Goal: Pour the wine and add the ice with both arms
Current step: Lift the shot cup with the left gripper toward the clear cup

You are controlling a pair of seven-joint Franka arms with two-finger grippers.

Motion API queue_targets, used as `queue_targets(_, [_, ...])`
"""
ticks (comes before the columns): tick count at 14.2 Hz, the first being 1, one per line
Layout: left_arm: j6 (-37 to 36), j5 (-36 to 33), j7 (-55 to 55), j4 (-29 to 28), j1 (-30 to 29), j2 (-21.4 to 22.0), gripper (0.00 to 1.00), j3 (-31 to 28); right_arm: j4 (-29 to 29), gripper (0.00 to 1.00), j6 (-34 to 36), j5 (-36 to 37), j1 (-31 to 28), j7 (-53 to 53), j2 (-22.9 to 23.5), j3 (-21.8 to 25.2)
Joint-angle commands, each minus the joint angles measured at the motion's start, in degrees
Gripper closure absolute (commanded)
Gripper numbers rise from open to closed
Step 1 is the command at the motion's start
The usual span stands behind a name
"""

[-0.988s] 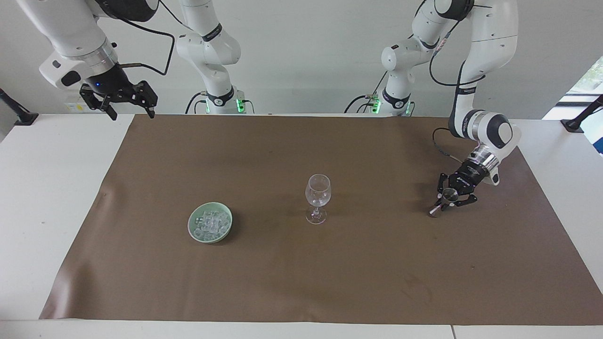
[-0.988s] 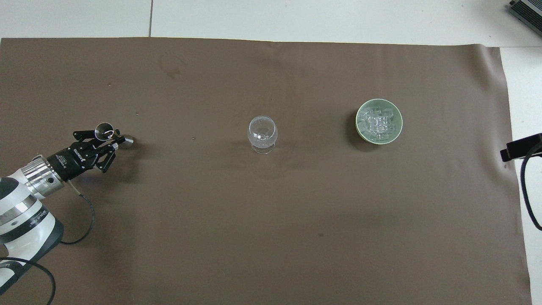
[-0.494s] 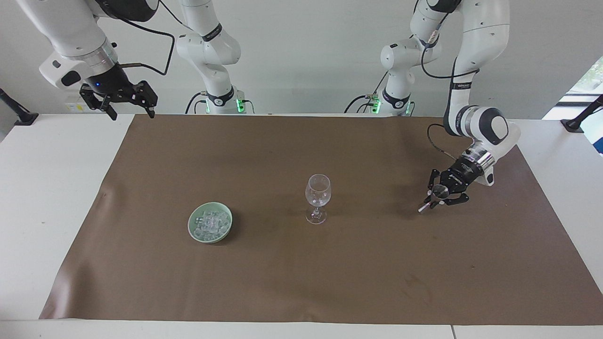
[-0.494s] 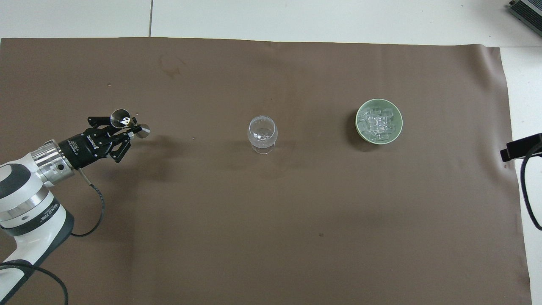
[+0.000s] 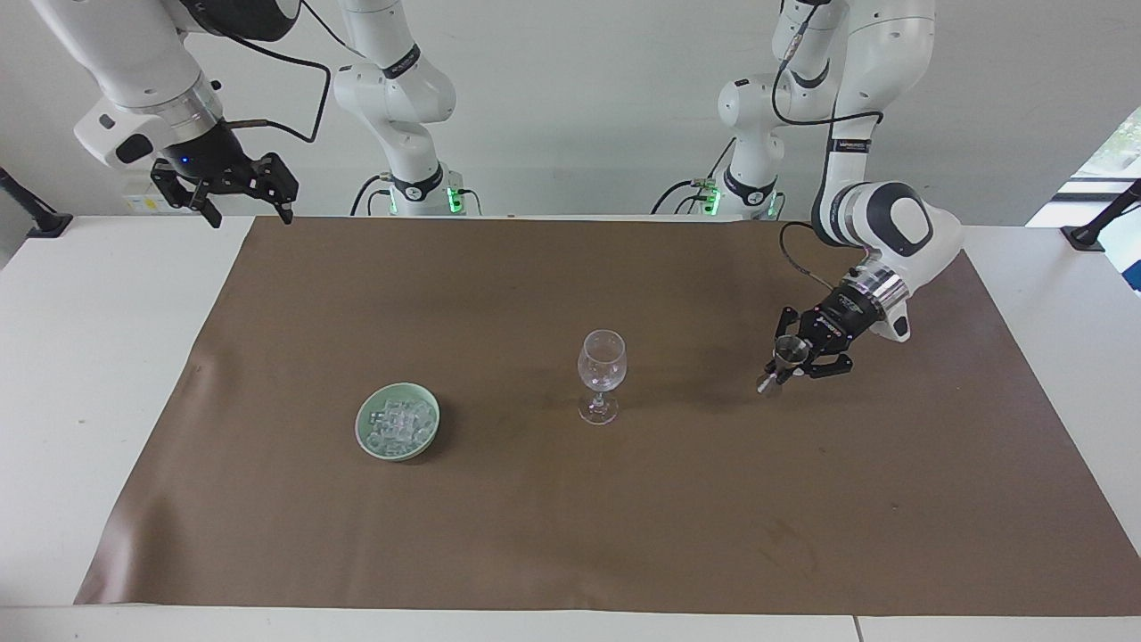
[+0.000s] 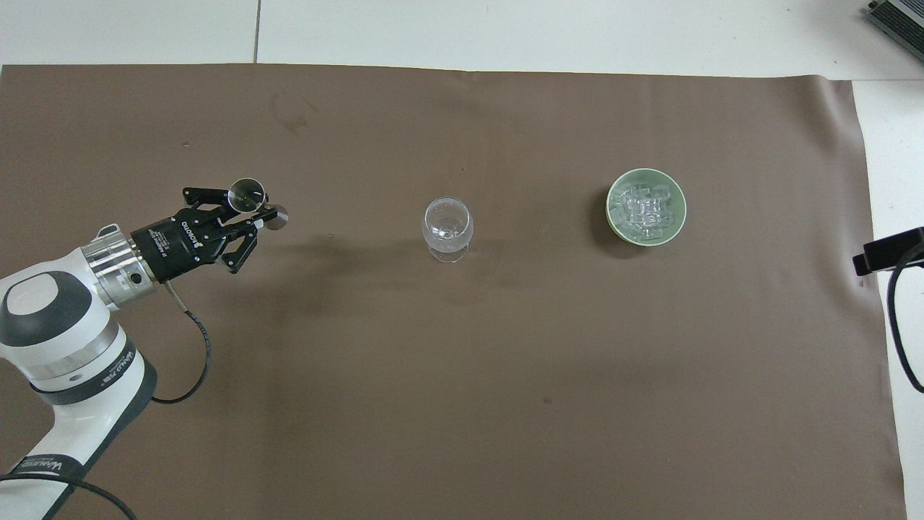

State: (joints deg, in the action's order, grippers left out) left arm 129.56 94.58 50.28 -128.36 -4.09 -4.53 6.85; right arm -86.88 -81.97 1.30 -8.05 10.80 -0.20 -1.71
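The left gripper [image 5: 786, 363], at the facing view's right, clamps a steel jigger [image 5: 782, 361] above the surface. The ice [image 5: 398, 423] fills a green bowl [image 5: 367, 443] lower left, well apart. The right gripper [image 5: 247, 207] hangs spread wide, upper left.

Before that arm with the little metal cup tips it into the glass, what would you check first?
1. Left gripper shut on the metal cup: ok.
2. Cup over the wine glass: not ok, it is over bare brown mat.
3. Glass upright: ok.
4. Liquid in the cup: cannot tell.
5. Ice in its green bowl: ok.
6. Right gripper open, waiting off the mat's corner: ok.
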Motion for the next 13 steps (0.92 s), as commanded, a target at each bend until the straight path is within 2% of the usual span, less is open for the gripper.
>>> queue_targets(1, [5.8,-0.3,4.0,-0.6,5.0,2.9,1.00,-0.7,-1.0,0.00,-0.2,-0.8,-0.1,0.2,-0.9,0.0])
queue_targets(6, [13.2,-0.6,9.0,-0.6,12.4,5.1,1.00,-0.7,-1.0,0.00,-0.3,-0.8,-0.1,0.2,-0.9,0.0])
queue_targets(10, [14.9,-0.7,11.9,-0.7,15.5,7.2,1.00,-0.7,-1.0,0.00,-0.3,-0.8,-0.1,0.2,-0.9,0.0])
queue_targets(13, [15.0,-3.3,12.2,-0.6,17.6,7.5,1.00,-0.7,-1.0,0.00,-0.2,-0.8,-0.1,0.2,-0.9,0.0])
